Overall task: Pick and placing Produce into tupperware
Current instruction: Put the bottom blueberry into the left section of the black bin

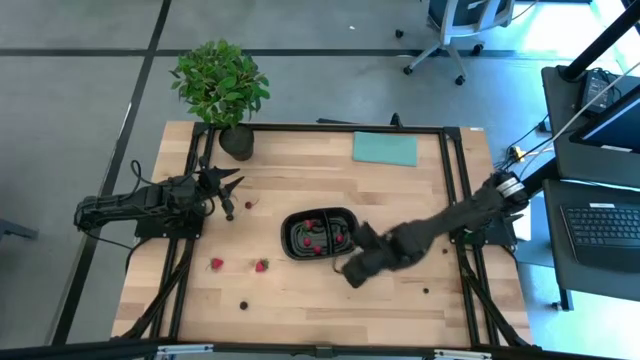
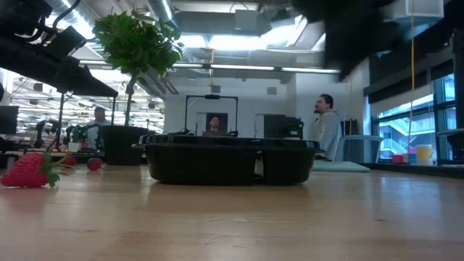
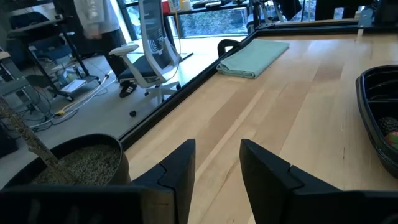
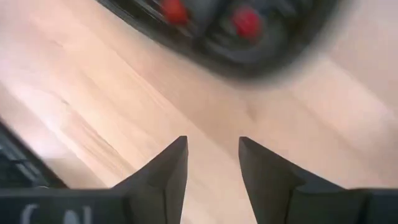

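The black two-compartment tupperware (image 1: 320, 233) sits mid-table with several red strawberries inside; in the low view the tupperware (image 2: 228, 159) stands flat on the wood. Two strawberries (image 1: 216, 264) (image 1: 261, 266) and a smaller red piece (image 1: 250, 204) lie on the table left of it, along with dark berries (image 1: 243, 305) (image 1: 426, 291). My right gripper (image 1: 352, 277) (image 4: 212, 142) hovers open and empty over bare wood at the tray's near right corner. My left gripper (image 1: 236, 193) (image 3: 217, 146) waits open at the table's left, near the plant pot.
A potted plant (image 1: 222, 85) stands at the far left corner, and a folded teal cloth (image 1: 384, 149) lies at the far edge. A strawberry (image 2: 29, 170) shows close at the left of the low view. People sit in the room beyond. Bare wood lies near the tray, and two small dark berries lie right of it.
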